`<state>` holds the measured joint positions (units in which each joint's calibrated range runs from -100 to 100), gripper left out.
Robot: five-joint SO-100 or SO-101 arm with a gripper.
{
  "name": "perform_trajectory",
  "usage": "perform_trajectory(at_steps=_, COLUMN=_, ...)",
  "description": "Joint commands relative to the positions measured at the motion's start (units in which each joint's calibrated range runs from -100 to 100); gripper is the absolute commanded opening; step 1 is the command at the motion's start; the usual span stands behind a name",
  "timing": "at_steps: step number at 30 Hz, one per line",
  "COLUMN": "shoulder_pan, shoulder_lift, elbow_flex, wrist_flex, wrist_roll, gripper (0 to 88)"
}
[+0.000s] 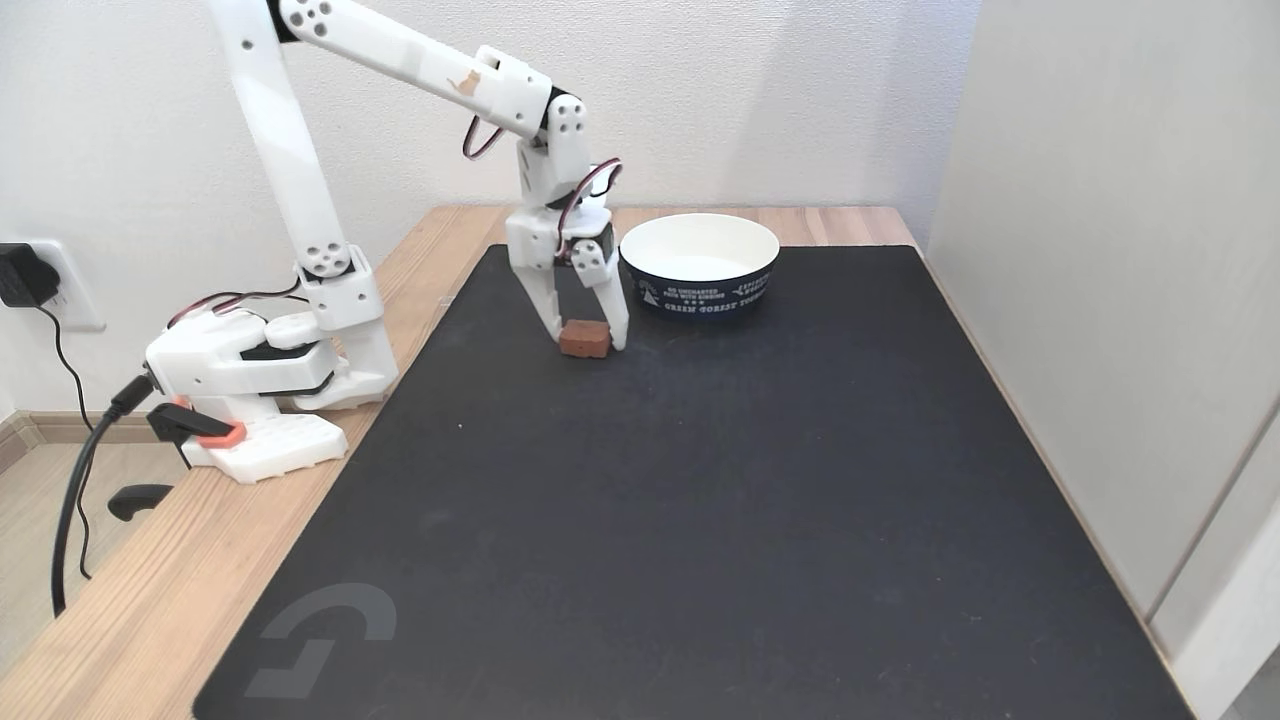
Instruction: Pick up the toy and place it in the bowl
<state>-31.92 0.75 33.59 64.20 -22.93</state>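
The toy (585,339), a small reddish-brown block, lies on the black mat (700,500) just left of the bowl. My white gripper (588,340) points straight down over it. One finger touches each end of the block, so the gripper is closing on the toy, which looks to be resting on the mat. The bowl (700,285), white inside and dark navy outside with white print, stands upright at the mat's far edge, a short way right of the gripper, and looks empty.
The arm's white base (250,385) is clamped at the left edge of the wooden table (150,600), with cables running to a wall plug (20,275). A pale wall panel (1110,300) runs along the mat's right side.
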Motion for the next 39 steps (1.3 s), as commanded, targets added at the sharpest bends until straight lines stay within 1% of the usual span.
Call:
perform_trajectory(at_steps=1, shoulder_pan=-0.7, shoulder_lift=-0.8, elbow_flex=0.9, wrist_flex=0.0, wrist_roll=-0.1, gripper=17.1)
perform_trajectory(at_steps=8, shoulder_pan=-0.7, shoulder_lift=-0.9, elbow_flex=0.9, wrist_flex=0.6, wrist_roll=-0.1, gripper=16.1)
perform_trajectory(at_steps=10, shoulder_pan=-0.7, shoulder_lift=-1.0, elbow_flex=0.9, wrist_flex=0.6, wrist_roll=-0.1, gripper=11.1)
perform_trajectory(at_steps=11, shoulder_pan=-0.5, shoulder_lift=-1.0, elbow_flex=0.8, wrist_flex=0.4, wrist_roll=-0.1, gripper=5.2)
perform_trajectory(at_steps=12, shoulder_pan=-0.4, shoulder_lift=-1.0, elbow_flex=0.8, wrist_flex=0.4, wrist_roll=-0.1, gripper=4.1)
perform_trajectory(at_steps=19, shoulder_pan=-0.4, shoulder_lift=-1.4, elbow_flex=0.0, wrist_flex=0.1, wrist_roll=-0.1, gripper=3.5)
perform_trajectory(at_steps=24, shoulder_pan=-1.5, shoulder_lift=-2.7, elbow_flex=-8.8, wrist_flex=0.1, wrist_roll=0.2, gripper=3.4)
perform_trajectory(at_steps=25, shoulder_pan=-3.3, shoulder_lift=-5.2, elbow_flex=-12.7, wrist_flex=0.1, wrist_roll=0.0, gripper=3.4)
perform_trajectory(at_steps=30, shoulder_pan=-6.2, shoulder_lift=-8.6, elbow_flex=-24.2, wrist_flex=0.1, wrist_roll=-0.1, gripper=3.4)
perform_trajectory(at_steps=36, shoulder_pan=-6.9, shoulder_lift=-6.9, elbow_flex=-26.4, wrist_flex=-0.2, wrist_roll=-0.2, gripper=3.4)
perform_trajectory(at_steps=38, shoulder_pan=-6.4, shoulder_lift=-4.7, elbow_flex=-26.4, wrist_flex=-3.1, wrist_roll=0.1, gripper=3.4)
perform_trajectory(at_steps=39, shoulder_pan=-5.3, shoulder_lift=-2.0, elbow_flex=-26.2, wrist_flex=-8.7, wrist_roll=0.4, gripper=3.4)
